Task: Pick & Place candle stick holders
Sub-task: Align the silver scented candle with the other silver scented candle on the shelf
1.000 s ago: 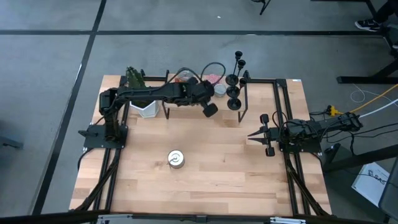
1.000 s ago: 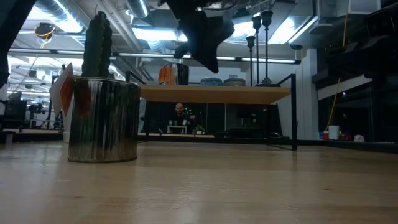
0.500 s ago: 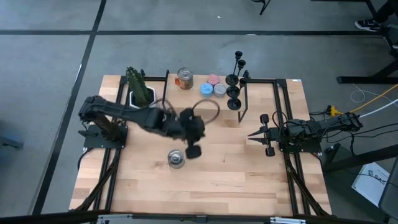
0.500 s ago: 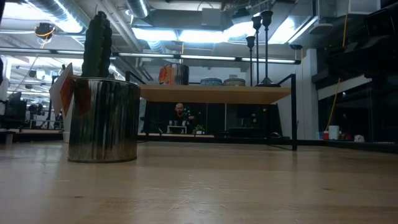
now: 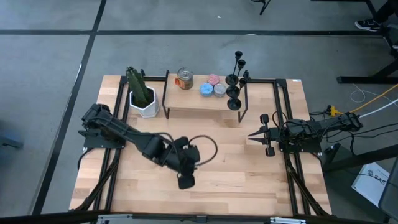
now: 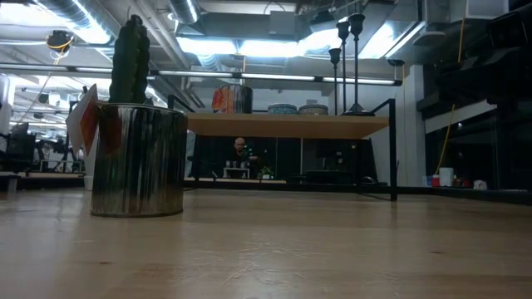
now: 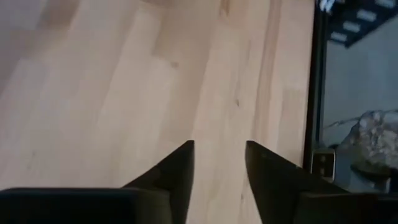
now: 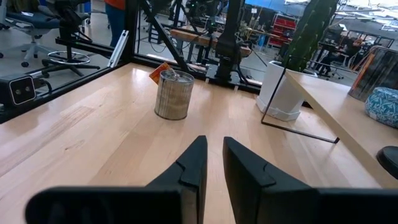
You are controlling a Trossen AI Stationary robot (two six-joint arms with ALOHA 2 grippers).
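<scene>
Holders [image 5: 234, 81] upright at shelf [image 5: 193, 98] right end. Left gripper [image 5: 185, 181] far off, slightly parted, empty. Right gripper [image 5: 254, 134] nearer, near-closed, empty.

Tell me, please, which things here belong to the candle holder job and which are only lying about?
For the job: candle stick holders, on the right end of the shelf; left gripper, open, over the table; right gripper, waiting at the right.
Lying about: cactus pot; orange can; small tins; silver can.
</scene>
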